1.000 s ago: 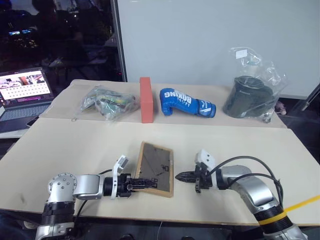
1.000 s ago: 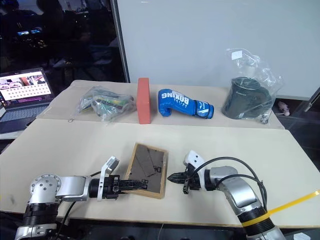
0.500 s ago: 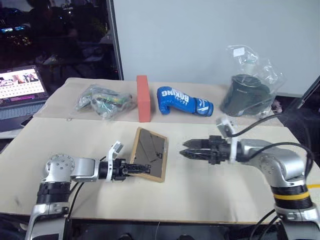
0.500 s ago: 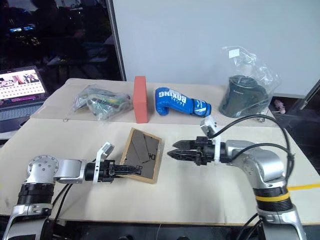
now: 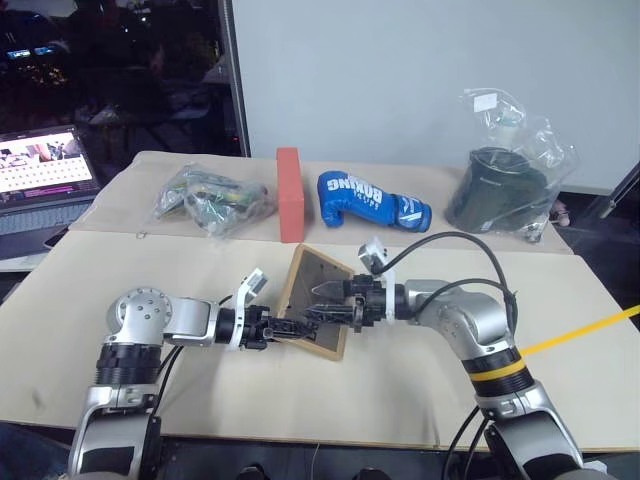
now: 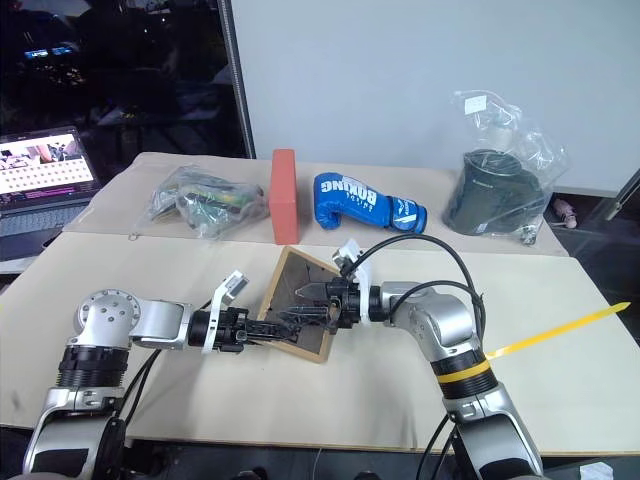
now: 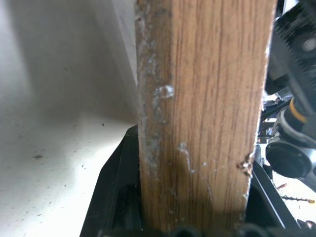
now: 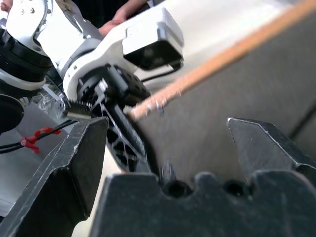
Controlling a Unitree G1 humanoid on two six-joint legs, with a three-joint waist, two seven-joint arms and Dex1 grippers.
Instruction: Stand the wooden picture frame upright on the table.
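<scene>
The left gripper (image 5: pixel 283 328) is clamped on the near left edge of the wooden picture frame (image 5: pixel 318 299), which tilts up off the table (image 5: pixel 420 400) with its dark grey backing facing the camera. Directly opposite, the right gripper (image 5: pixel 322 302) has its fingers (image 8: pixel 64 168) spread wide against that backing. Well beyond both grippers, a red-orange block (image 5: pixel 289 195) stands beside a blue boxing glove (image 5: pixel 372 202). Two plastic-wrapped bundles (image 5: pixel 212 199) (image 5: pixel 503 183) lie to either side.

One wooden picture frame (image 5: pixel 318 300), one red block (image 5: pixel 290 195), one boxing glove (image 5: pixel 372 202), two bagged items (image 5: pixel 210 200), one laptop (image 5: pixel 45 185).
</scene>
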